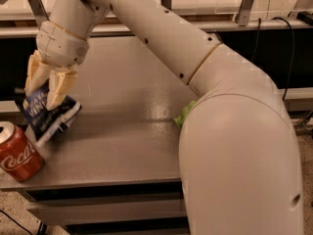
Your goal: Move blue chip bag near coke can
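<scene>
The blue chip bag (47, 113), dark navy with white lettering and a white bottom edge, is being let go, tilted just above the grey table (127, 131) at its left side. My gripper (45, 96) is opening at the bag's top, its cream fingers (58, 88) pointing down over it. The coke can (17, 152), red with white script and a silver top, stands upright at the table's front left corner, just below and left of the bag, almost touching its lower edge.
A green bag (185, 113) lies on the table behind my arm's big white elbow (234, 151), mostly hidden. A dark shelf and metal rails run along the back. The table's front edge is close to the can.
</scene>
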